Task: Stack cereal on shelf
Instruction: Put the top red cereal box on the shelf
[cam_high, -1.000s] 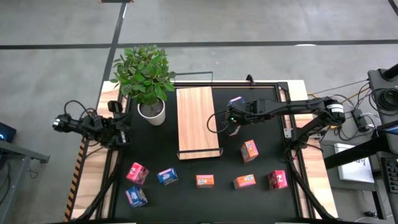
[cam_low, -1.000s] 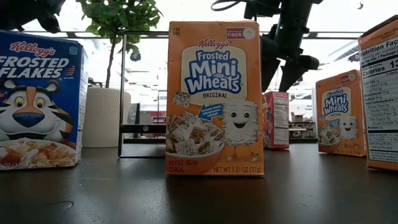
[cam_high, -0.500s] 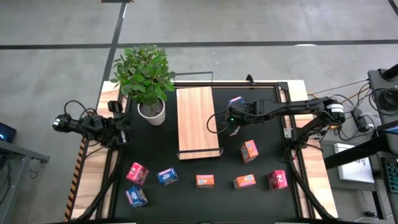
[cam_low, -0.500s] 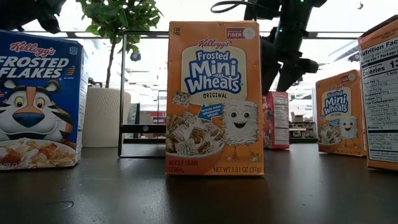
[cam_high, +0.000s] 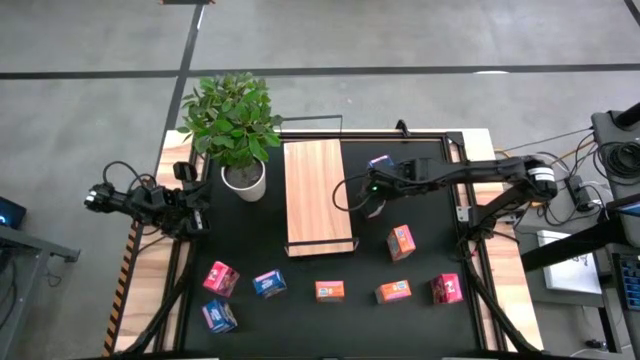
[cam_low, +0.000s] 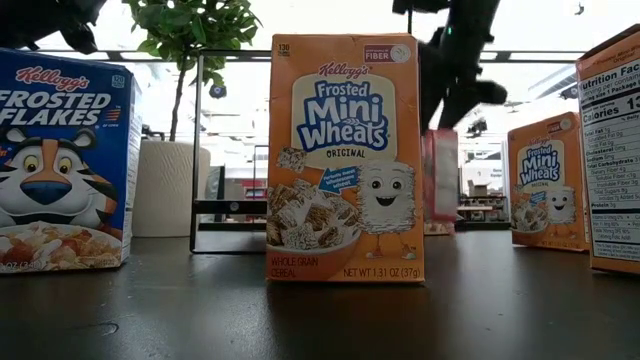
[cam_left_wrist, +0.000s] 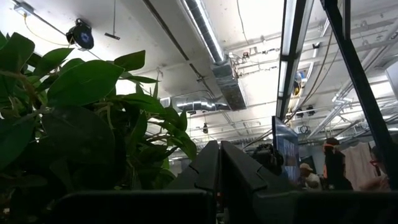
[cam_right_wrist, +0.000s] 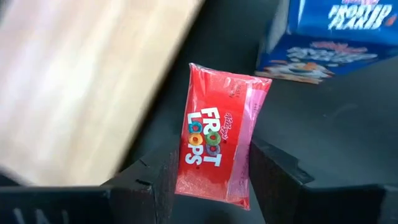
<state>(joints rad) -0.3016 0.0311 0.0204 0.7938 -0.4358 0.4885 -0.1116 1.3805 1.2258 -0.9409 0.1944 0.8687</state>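
L gripper (cam_high: 200, 213) sits at the table's left edge, just beside the white plant pot (cam_high: 244, 180), fingers (cam_left_wrist: 214, 168) pressed together w/ nothing between them; its wrist cam looks up through the plant leaves (cam_left_wrist: 81, 93) at the ceiling. Shelf (cam_high: 318, 195), a light-wood board w/ thin black wire frame, lies flat mid-table, right of the pot; no box on it. Front row along the near edge, L to R: pink-red box (cam_high: 220, 278), blue box (cam_high: 219, 315) nearer the edge, another blue box (cam_high: 269, 284), orange box (cam_high: 330, 290), orange box (cam_high: 393, 291), pink-red box (cam_high: 446, 288). One more orange-red box (cam_high: 401, 240) stands further in, right of the shelf's front end. R arm reaches in from the right side; R gripper (cam_high: 372, 195) is just beside the shelf's right edge, clamped on a red Froot Loops box (cam_right_wrist: 217, 143), fingers (cam_right_wrist: 152, 177) on both its sides. In the low view that box (cam_low: 440, 180) shows tilted/blurred below the gripper, clear of the tabletop or not: can't tell. Blue Frosted Flakes box (cam_high: 380, 163) sits near, behind the R gripper, on the black top. Low view foreground: Frosted Flakes (cam_low: 60, 160) at left, Mini-Wheats (cam_low: 345, 160) centre, another Mini-Wheats (cam_low: 545, 180) at right.
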